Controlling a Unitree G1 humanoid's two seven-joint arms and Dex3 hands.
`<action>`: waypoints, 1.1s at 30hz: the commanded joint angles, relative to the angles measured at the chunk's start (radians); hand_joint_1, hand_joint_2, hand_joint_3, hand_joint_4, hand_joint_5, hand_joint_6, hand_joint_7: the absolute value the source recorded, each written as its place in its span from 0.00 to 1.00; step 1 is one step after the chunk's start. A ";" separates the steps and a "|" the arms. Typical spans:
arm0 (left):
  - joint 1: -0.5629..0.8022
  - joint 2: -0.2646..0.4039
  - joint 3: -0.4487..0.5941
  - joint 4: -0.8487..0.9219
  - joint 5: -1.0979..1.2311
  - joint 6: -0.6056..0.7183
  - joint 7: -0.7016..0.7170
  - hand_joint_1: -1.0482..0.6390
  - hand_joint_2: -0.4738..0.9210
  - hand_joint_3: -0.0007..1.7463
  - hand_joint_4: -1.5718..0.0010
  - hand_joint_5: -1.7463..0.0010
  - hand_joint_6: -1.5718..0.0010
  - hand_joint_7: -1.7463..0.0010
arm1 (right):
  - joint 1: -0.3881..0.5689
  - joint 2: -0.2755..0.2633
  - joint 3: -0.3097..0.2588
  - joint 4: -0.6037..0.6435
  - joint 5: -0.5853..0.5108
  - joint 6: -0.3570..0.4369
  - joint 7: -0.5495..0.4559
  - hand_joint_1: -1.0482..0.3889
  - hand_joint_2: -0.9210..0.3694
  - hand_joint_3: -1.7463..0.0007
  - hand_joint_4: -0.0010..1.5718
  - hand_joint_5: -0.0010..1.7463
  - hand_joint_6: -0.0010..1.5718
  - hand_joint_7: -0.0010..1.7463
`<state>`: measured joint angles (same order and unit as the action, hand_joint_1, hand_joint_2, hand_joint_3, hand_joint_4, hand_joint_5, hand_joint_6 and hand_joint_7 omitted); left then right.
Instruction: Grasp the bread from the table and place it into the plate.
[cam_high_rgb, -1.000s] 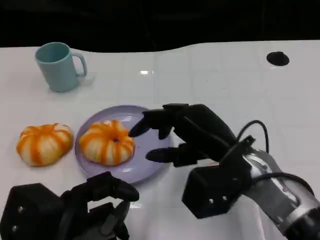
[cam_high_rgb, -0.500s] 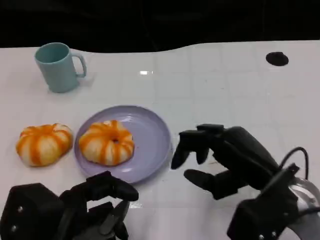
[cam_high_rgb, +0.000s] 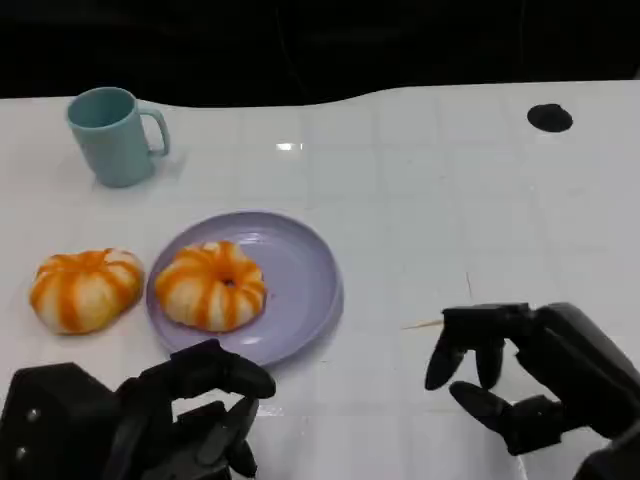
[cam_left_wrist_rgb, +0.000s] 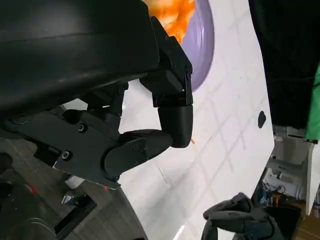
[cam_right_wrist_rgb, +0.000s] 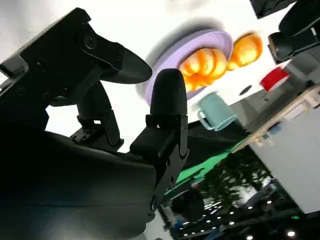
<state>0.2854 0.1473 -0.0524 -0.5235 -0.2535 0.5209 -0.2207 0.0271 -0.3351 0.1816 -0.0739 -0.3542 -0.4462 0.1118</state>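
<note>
On the white table, a round lilac plate already holds one orange-and-cream striped bread roll, while a second identical striped bread roll lies on the bare table just beside the plate's left rim, not touching it. The step in hand is judged to be grasping this second roll. The left hand, nearest to it, hovers above the table's near edge with fingers curled in and nothing in them; it should open, approach from above, close around the roll's sides, lift clear of the rim, and release onto the free right part of the plate. The right hand holds nothing, fingers nearly closed, well off to the plate's right. A teal ceramic mug stands behind, well apart; the seated roll limits landing space.
</note>
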 joint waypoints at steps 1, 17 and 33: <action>0.007 0.006 0.009 0.005 -0.010 0.000 -0.003 0.43 0.90 0.43 0.56 0.00 0.62 0.23 | 0.059 -0.008 -0.042 -0.049 0.022 0.030 0.002 0.65 0.44 0.31 0.53 0.99 0.48 0.77; 0.004 0.026 0.003 0.004 0.006 -0.011 -0.007 0.43 0.91 0.41 0.57 0.00 0.61 0.24 | 0.205 -0.002 -0.104 -0.184 0.010 0.120 0.018 0.69 0.49 0.20 0.54 1.00 0.52 0.80; 0.009 0.032 0.009 -0.006 -0.007 -0.004 -0.007 0.44 0.92 0.41 0.58 0.00 0.61 0.24 | 0.212 0.017 -0.092 -0.153 -0.020 0.106 -0.013 0.69 0.50 0.21 0.54 1.00 0.50 0.83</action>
<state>0.2862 0.1627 -0.0478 -0.5238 -0.2631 0.5208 -0.2208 0.2434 -0.3152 0.0918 -0.2402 -0.3685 -0.3305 0.1097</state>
